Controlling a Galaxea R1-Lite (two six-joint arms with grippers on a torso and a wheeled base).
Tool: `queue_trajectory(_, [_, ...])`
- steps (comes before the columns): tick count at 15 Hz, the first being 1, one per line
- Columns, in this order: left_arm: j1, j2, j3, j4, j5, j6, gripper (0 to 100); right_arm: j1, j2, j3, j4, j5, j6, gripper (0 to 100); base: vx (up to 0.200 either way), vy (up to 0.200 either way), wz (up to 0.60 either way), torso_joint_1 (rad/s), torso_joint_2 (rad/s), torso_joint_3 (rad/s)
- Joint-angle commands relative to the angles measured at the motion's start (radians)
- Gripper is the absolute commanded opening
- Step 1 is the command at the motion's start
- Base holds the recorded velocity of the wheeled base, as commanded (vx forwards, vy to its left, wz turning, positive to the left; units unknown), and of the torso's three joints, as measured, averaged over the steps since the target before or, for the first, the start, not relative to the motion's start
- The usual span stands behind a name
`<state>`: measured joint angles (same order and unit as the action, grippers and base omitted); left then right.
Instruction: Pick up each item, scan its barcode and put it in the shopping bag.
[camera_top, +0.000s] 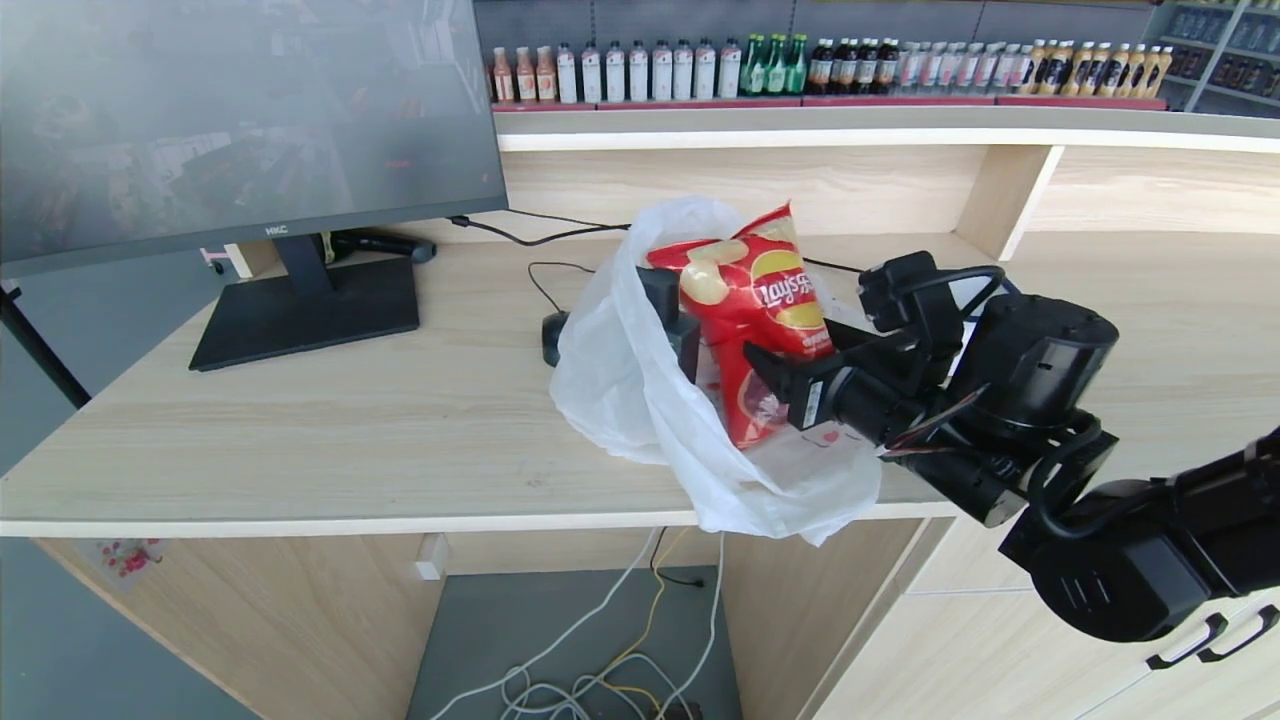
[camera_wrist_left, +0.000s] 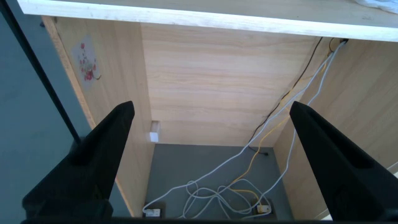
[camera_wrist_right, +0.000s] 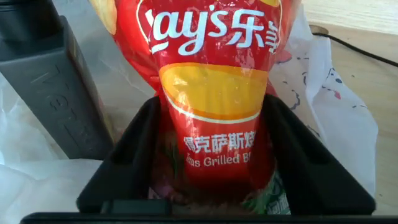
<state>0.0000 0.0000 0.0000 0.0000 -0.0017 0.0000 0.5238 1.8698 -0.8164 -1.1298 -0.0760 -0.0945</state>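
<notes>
Reading from the left: a dark monitor (camera_top: 250, 110) stands on the wooden counter (camera_top: 300, 440). The left gripper (camera_wrist_left: 211, 109) hangs below the counter's front edge with its fingers spread wide and nothing between them, facing a recess of loose cables (camera_wrist_left: 236, 186), well apart from the work.

At centre lies the white shopping bag (camera_top: 620, 390), slumped, with its mouth gaping toward the robot's right and one fold drooping over the counter's front edge. A small dark device (camera_top: 552, 338) sits just left of it. A dark grey block (camera_top: 668, 300) stands inside the bag on its left side.

The red chip bag (camera_top: 760, 290) stands nearly upright just beside that block. Its long axis is vertical, its lower end is within the bag's mouth and its top rises above the rim. The right gripper (camera_top: 800, 360) comes in from the right and is opening around the chip bag's lower half, one finger on each flank.

Judgement: the item is already placed for release by the right arm, the nearer one. Room to sink is tight on the block's side. Withdrawal is free rightward, where the counter runs on. The overhanging fold could slide off if dragged.
</notes>
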Motion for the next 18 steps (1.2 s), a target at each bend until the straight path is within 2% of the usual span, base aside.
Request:
queue_trajectory(1, [0.000, 0.000, 0.000, 0.000, 0.000, 0.000, 100, -0.004, -0.001, -0.007, -0.004, 0.001, -0.001, 100, 0.000, 0.000, 0.00, 0.000, 0.00, 0.000])
queue_trajectory(7, [0.000, 0.000, 0.000, 0.000, 0.000, 0.000, 100, -0.015, -0.058, -0.009, -0.004, 0.002, 0.001, 100, 0.000, 0.000, 0.00, 0.000, 0.00, 0.000])
queue_trajectory(10, [0.000, 0.000, 0.000, 0.000, 0.000, 0.000, 100, -0.027, -0.201, 0.071, -0.011, 0.001, 0.010, 100, 0.000, 0.000, 0.00, 0.000, 0.00, 0.000])
queue_trajectory(14, [0.000, 0.000, 0.000, 0.000, 0.000, 0.000, 100, -0.034, -0.534, 0.408, -0.030, -0.005, 0.081, 100, 0.000, 0.000, 0.00, 0.000, 0.00, 0.000])
queue_trajectory(15, [0.000, 0.000, 0.000, 0.000, 0.000, 0.000, 100, -0.048, -0.659, 0.528, -0.024, -0.005, 0.098, 100, 0.000, 0.000, 0.00, 0.000, 0.00, 0.000])
queue_trajectory(18, [0.000, 0.000, 0.000, 0.000, 0.000, 0.000, 100, -0.091, -0.845, 0.735, -0.019, -0.005, 0.108, 100, 0.000, 0.000, 0.00, 0.000, 0.00, 0.000])
